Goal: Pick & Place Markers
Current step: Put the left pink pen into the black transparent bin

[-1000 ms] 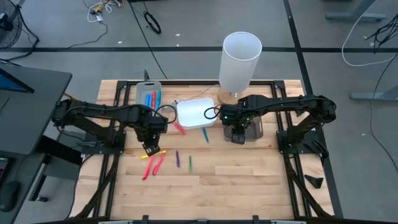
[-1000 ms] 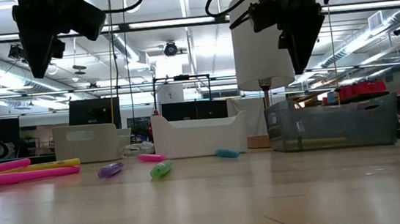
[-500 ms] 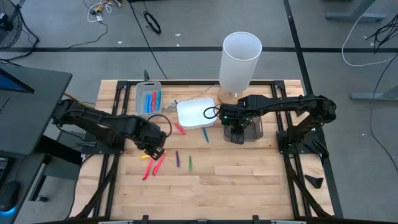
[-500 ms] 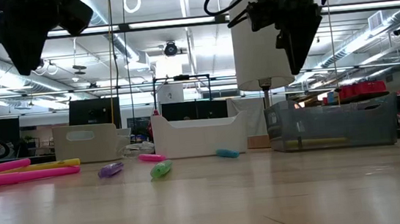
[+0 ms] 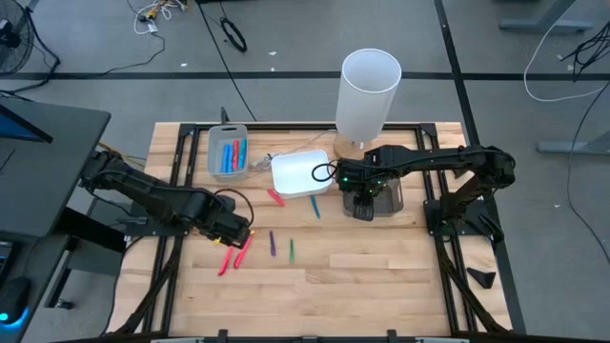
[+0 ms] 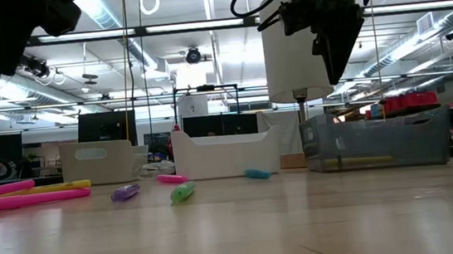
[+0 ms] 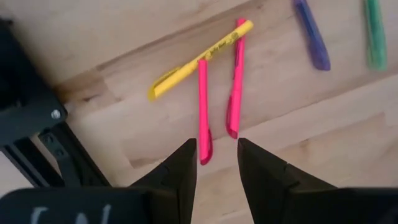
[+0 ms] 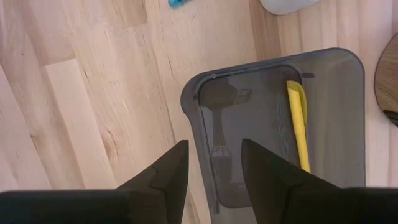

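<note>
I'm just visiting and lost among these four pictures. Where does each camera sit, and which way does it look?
High view: above the table, looking straight down; both arms show.
Low view: at table-top height, looking level across into the room; the right claw hangs from above.
Left wrist view: on the left arm, looking down past the open left claw at two pink markers and a yellow marker.
Right wrist view: on the right arm, looking down past its open claw into the dark tray.
Shared: high and right wrist views both show that tray.
</note>
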### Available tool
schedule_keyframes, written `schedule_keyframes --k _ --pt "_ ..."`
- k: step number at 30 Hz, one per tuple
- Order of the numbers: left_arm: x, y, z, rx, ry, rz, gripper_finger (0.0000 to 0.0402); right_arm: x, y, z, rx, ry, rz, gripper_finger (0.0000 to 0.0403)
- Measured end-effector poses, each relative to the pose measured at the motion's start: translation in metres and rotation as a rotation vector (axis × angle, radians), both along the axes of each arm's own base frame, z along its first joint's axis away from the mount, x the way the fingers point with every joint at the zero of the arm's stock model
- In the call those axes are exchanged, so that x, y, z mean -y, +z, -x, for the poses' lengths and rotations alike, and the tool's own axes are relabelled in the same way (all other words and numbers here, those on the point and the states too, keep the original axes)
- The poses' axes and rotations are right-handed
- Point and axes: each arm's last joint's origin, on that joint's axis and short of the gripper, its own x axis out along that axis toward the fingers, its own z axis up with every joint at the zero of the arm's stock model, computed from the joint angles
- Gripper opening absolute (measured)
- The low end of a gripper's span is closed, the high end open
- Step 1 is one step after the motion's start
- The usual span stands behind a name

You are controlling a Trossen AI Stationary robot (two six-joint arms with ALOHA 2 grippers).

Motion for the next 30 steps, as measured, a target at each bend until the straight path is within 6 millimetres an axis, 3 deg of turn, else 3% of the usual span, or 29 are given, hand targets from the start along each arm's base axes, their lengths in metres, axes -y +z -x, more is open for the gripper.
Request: schedule_keyframes --k 8,30 --pt "0.014 -0.011 -0.004 -0.033 0.003 -0.038 0.0122 0.0 0.0 -0.001 0.011 0.017 0.004 0.0146" --pt "0.04 -0.085 -0.038 -0.283 -0.028 -0.158 0.0122 0.0 0.0 -0.002 0.021 0.021 0.005 0.0146"
